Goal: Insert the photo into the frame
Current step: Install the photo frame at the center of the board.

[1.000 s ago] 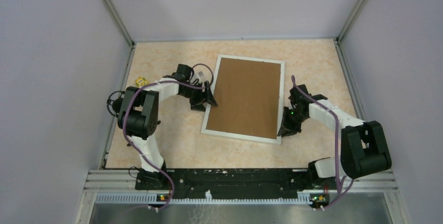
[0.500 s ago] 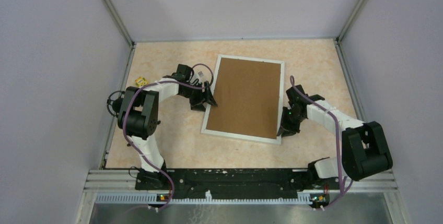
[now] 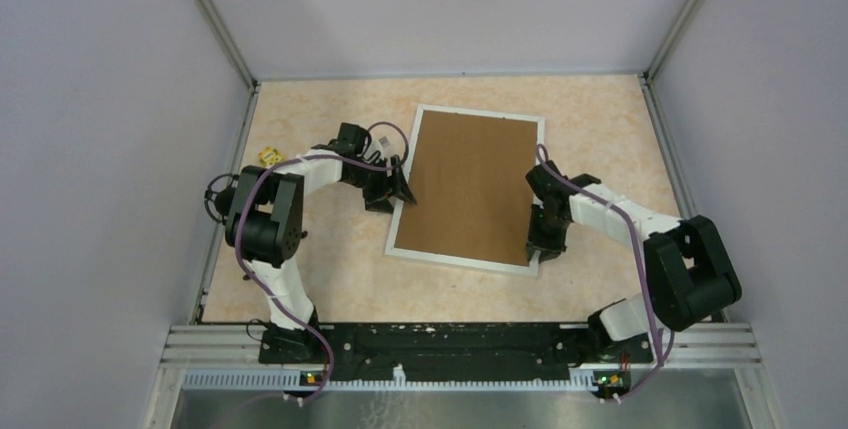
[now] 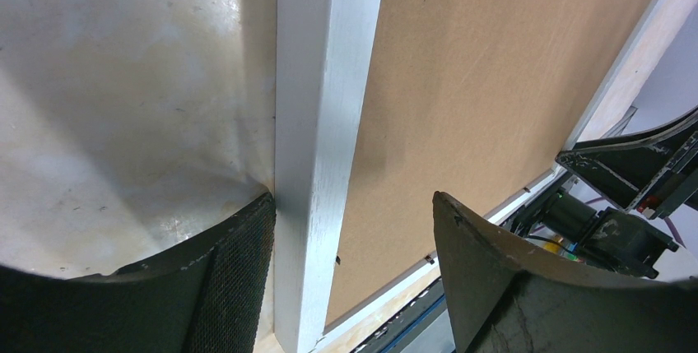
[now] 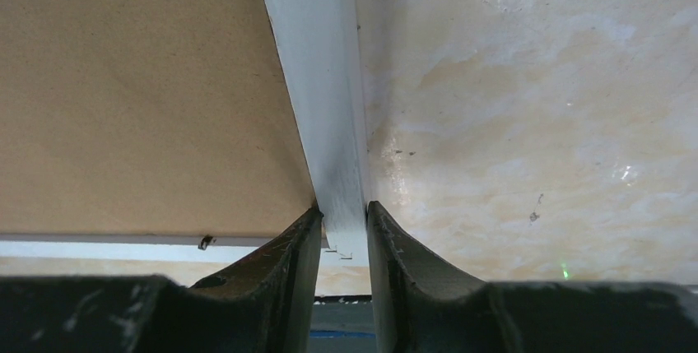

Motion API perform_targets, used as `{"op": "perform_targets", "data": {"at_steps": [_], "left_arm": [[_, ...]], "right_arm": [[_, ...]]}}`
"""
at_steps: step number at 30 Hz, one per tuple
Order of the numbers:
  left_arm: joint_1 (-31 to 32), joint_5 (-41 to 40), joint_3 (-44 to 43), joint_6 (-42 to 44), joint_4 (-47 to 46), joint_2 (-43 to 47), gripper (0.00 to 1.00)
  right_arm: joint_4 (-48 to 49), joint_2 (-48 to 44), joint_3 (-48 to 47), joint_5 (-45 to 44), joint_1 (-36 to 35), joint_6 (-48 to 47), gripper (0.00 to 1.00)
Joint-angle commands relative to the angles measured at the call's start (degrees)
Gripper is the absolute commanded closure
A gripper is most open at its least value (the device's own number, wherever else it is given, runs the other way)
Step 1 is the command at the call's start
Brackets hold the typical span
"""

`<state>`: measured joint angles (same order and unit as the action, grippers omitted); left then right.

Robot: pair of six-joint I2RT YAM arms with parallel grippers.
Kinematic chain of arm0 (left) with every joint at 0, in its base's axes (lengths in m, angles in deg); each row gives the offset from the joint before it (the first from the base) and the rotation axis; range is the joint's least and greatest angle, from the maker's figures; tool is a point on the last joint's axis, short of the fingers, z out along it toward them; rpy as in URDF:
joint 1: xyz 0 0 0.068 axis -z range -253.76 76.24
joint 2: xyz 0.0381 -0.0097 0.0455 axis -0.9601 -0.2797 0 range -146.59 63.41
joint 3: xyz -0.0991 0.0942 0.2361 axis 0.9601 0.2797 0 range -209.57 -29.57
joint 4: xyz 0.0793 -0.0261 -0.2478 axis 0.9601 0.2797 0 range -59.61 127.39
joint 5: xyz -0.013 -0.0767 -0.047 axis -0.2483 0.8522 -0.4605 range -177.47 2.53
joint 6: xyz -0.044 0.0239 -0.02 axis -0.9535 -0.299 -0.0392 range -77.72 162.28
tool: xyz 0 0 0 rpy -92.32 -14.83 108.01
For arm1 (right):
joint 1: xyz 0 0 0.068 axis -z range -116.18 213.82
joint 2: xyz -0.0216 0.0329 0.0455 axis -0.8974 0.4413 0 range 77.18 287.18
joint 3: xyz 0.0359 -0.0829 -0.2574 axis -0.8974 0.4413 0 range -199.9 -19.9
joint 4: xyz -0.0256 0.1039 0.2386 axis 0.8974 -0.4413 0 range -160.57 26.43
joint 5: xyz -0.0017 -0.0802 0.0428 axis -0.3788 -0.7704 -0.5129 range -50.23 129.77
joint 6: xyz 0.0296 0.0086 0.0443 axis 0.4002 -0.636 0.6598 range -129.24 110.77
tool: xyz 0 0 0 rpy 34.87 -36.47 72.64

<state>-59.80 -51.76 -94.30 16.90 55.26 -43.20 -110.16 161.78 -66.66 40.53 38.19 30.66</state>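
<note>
The frame [image 3: 480, 112] lies flat on the table, back side up, and the plain brown backing board [image 3: 470, 189] fills it. The photo is hidden. My left gripper [image 3: 400, 187] is open astride the frame's left bar [image 4: 321, 123]. One finger [image 4: 239, 271] touches the bar's outer side and the other hangs over the board [image 4: 477, 81]. My right gripper [image 3: 540, 239] is shut on the frame's right bar [image 5: 317, 57] near the near-right corner, with both fingers [image 5: 288, 262] pressed against it. The board [image 5: 140, 81] lies just left of that bar.
A small yellow object [image 3: 268, 156] lies on the table by the left wall. Grey walls close in the left, back and right sides. A metal rail [image 3: 450, 344] with the arm bases runs along the near edge.
My right arm has turned its gripper a little at the frame's right bar. The left arm and the frame have not moved.
</note>
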Motion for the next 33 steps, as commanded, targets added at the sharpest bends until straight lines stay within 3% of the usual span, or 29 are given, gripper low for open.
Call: {"op": "perform_targets", "data": {"at_steps": [1, 7, 15, 20, 24, 28, 33], "left_arm": [[1.16, 2.62, 0.88, -0.45, -1.48, 1.56, 0.26], [1.16, 2.1, 0.55, -0.06, -1.05, 1.51, 0.26], [0.99, 0.84, -0.13, 0.49, -0.18, 1.49, 0.26], [0.9, 0.31, -0.2, 0.6, -0.02, 1.42, 0.26], [0.9, 0.06, -0.31, 0.69, 0.1, 1.33, 0.26], [0.83, -0.11, -0.39, 0.78, 0.16, 1.28, 0.26], [0.81, 0.49, -0.45, 0.69, -0.01, 0.72, 0.26]], "right_arm": [[11.46, 10.2, 4.05, -7.78, -5.46, 4.66, 0.63], [7.32, 2.44, -3.85, 1.0, -4.99, -0.5, 0.37], [5.94, -6.96, -10.99, 12.97, 10.81, -10.93, 0.36], [9.95, -1.33, -13.36, 14.21, 19.39, -16.2, 0.45], [12.12, 6.26, -16.04, 20.01, 22.25, -18.65, 0.65], [14.37, 9.5, -16.24, 20.58, 23.52, -19.44, 0.73], [15.97, 12.9, -17.96, 18.89, 24.6, -19.96, 0.75]]}}
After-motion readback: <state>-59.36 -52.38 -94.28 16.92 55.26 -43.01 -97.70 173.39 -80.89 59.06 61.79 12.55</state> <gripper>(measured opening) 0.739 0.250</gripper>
